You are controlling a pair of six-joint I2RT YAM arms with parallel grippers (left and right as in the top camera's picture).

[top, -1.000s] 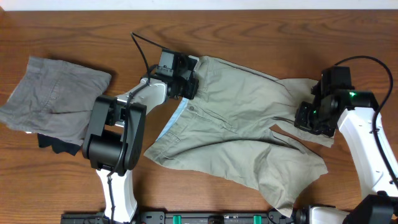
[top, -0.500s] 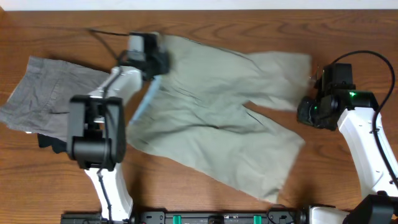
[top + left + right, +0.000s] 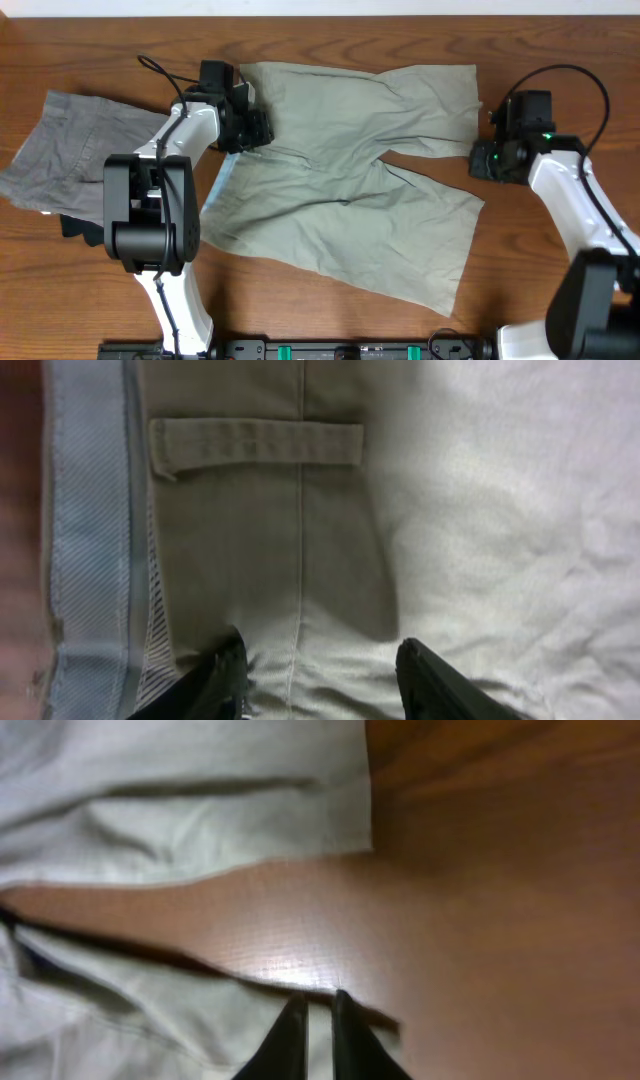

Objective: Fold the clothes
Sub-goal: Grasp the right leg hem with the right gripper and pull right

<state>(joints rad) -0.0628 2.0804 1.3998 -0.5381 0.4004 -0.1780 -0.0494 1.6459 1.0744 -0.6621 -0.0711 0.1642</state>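
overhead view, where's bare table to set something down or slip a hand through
Bare wood: front left corner below the grey shorts; front right between the khaki shorts and the right arm; the far strip above the grey shorts. Crowded: centre, and the left arm beside the grey shorts.

One khaki shorts, one grey shorts, two claws
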